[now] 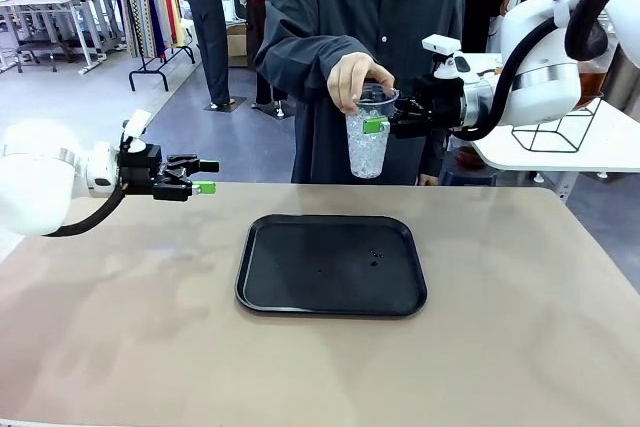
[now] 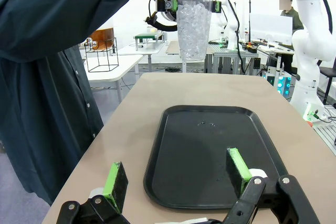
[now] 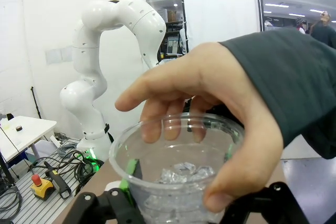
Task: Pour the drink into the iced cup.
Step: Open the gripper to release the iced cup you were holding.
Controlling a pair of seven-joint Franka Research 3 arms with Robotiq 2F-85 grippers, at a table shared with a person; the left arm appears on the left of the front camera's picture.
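Note:
A person's hand (image 1: pixel 358 81) holds a clear plastic cup of ice (image 1: pixel 368 147) by its rim, in the air beyond the table's far edge. My right gripper (image 1: pixel 373 125) reaches in from the right, and its green pads (image 2: pixel 170 4) press the cup's sides just under the hand; from my right wrist the cup (image 3: pixel 176 182) sits between my fingers. My left gripper (image 1: pixel 205 175) hovers open and holds nothing over the table's left side, aimed at the tray. The jar of amber drink (image 2: pixel 101 39) rests on a black wire stand on a white side table.
A black tray (image 1: pixel 300 267) lies bare in the middle of the tan table, with a few small specks on it. The white side table with the wire stand (image 1: pixel 560 132) is at the far right, behind my right arm. The person stands close at the far edge.

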